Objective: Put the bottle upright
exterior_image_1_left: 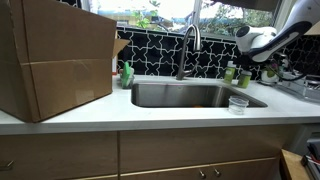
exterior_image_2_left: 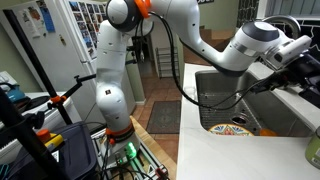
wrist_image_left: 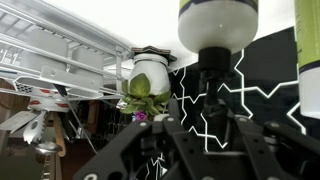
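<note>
The wrist picture stands upside down. In it the small greenish bottle fills the top middle, and its dark top points down between my two black fingers. My gripper sits close on either side of that dark top and is partly open. The bottle stands in line with the plant pot, so it looks upright. In an exterior view my gripper is at the back right of the counter, by two green bottles. The right-hand one of them is the one between my fingers.
A taller green bottle stands beside the small one. A white pot with a plant and a dish rack are behind. There are a sink, a faucet, a bright green soap bottle, a clear cup and a large cardboard box.
</note>
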